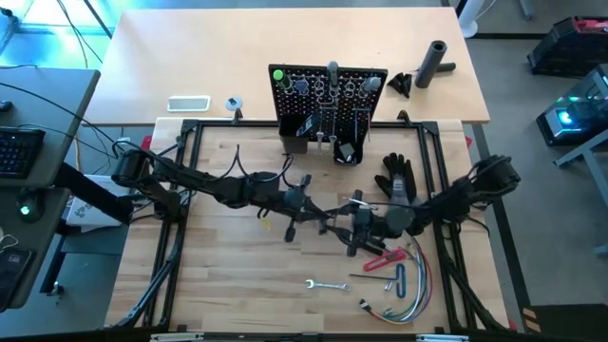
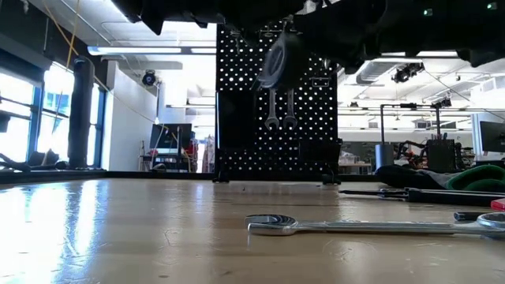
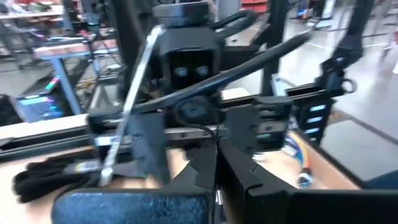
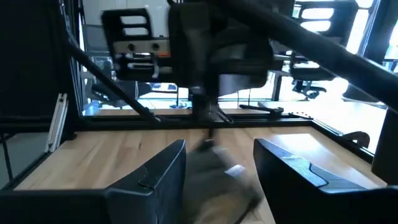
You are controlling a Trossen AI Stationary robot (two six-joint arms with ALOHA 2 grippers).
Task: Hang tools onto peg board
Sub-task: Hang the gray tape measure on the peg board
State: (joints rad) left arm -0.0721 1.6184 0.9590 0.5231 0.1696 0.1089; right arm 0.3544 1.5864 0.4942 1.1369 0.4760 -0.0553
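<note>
Overhead, both arms meet near mid-tabletop, in front of the peg board.
Left gripper point(image 1: 302, 198): reaches in from the left side; fingers pressed together. In the left wrist view a silver wrench point(image 3: 129, 106) stands slanted just beyond them; whether it is pinched there I cannot tell.
Right gripper point(image 1: 356, 217): reaches in from the right side, facing the left one; fingers point(image 4: 163, 168) spread apart, a blurred grey shape seen between them.
Peg board point(image 1: 330, 93): black, upright at the far edge of the wooden tabletop point(image 1: 237, 275); several tools already on it, a green-handled one point(image 1: 277, 76) at its left top corner. Low view shows two hanging wrenches point(image 2: 281, 108) against the holes.
Loose wrench point(image 1: 325, 285): silver, flat on the near tabletop, apart from both grippers.
Red-handled tool point(image 1: 384, 259): on the tabletop just right of the right gripper.
Hex keys point(image 1: 397, 280): near the wire bundle.
Wire bundle point(image 1: 410, 294): coloured loop, near right corner.
Black glove point(image 1: 396, 178): right of the peg board's base.
Black cylinder point(image 1: 434, 63): on the farther table, right of the board.
</note>
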